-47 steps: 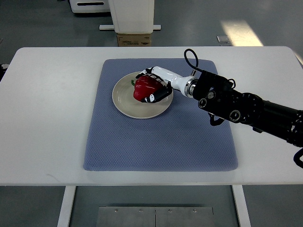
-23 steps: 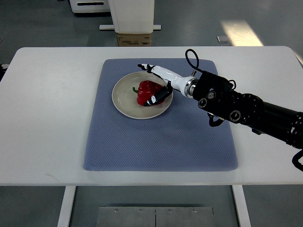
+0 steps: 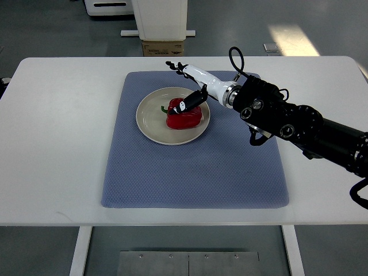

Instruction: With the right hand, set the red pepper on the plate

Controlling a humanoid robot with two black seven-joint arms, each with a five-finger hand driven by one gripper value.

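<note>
A red pepper (image 3: 185, 117) with a green stem lies on the right half of the cream plate (image 3: 154, 118), which sits on the blue mat. My right hand (image 3: 183, 86) hovers just above and behind the pepper, its fingers spread and holding nothing. The thumb (image 3: 187, 103) still hangs over the pepper's top. The black right arm (image 3: 287, 119) reaches in from the right edge. The left arm is out of sight.
The blue mat (image 3: 195, 172) covers the middle of the white table (image 3: 57, 144). A cardboard box (image 3: 163, 48) and a white machine base stand on the floor beyond the table's far edge.
The right hand has let go of the pepper, spread its fingers and lifted back toward the far side. The pepper now rests on the plate.
</note>
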